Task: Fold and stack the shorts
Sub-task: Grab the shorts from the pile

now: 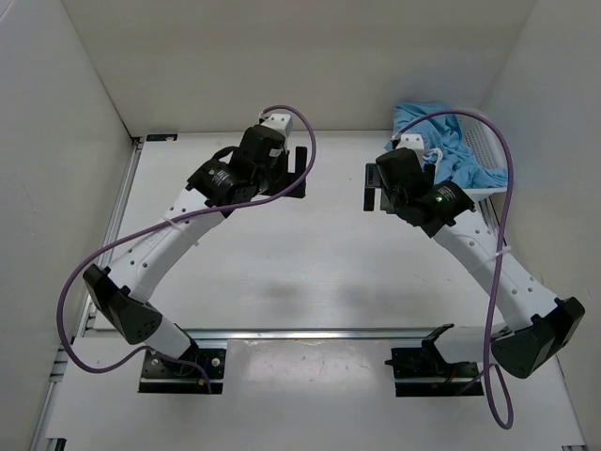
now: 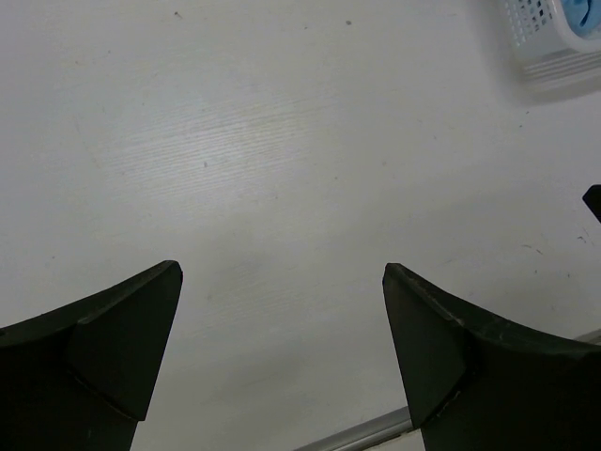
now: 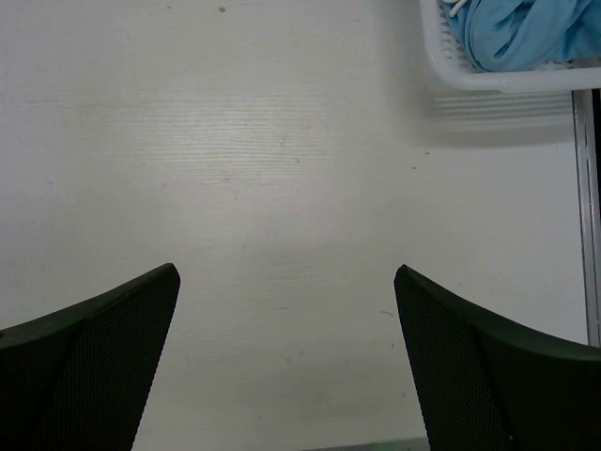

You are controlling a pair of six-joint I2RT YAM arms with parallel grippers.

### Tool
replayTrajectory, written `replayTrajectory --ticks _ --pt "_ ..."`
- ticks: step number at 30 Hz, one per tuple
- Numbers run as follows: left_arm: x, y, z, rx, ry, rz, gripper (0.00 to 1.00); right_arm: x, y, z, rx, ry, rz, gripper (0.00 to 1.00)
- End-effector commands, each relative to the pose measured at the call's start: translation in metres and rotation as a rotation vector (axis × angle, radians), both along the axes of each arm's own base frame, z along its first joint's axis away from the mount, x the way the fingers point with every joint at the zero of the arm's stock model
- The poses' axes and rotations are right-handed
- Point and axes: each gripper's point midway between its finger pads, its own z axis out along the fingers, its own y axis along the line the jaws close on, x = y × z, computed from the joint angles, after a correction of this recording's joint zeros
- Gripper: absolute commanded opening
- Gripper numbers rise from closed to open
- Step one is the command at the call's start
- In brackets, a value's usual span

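The light blue shorts (image 1: 441, 141) lie bunched in a white mesh basket (image 1: 488, 155) at the back right of the table. They also show at the top right of the right wrist view (image 3: 526, 33) and as a small blue patch in the left wrist view (image 2: 584, 14). My right gripper (image 1: 373, 186) is open and empty over bare table, just left of the basket. My left gripper (image 1: 299, 171) is open and empty at the back middle of the table, well left of the basket.
The white table (image 1: 300, 272) is enclosed by white walls at the left, back and right. A metal rail (image 1: 310, 334) runs along the near edge by the arm bases. The basket rim (image 3: 488, 80) stands near the right wall.
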Motion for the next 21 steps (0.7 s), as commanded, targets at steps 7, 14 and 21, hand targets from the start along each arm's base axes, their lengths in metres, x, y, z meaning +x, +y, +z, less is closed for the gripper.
replayTrajectory --ticks 7,14,21 --pt "-0.027 0.037 0.011 -0.059 -0.025 0.060 1.00 0.003 -0.010 -0.009 0.022 0.035 -0.029 1.00" --pt "-0.047 0.057 -0.001 -0.074 -0.011 0.101 1.00 0.034 -0.049 -0.009 0.221 0.059 -0.073 1.00" --pt "-0.053 0.061 -0.009 -0.087 0.010 0.119 1.00 0.097 -0.098 0.024 0.425 0.017 -0.172 0.83"
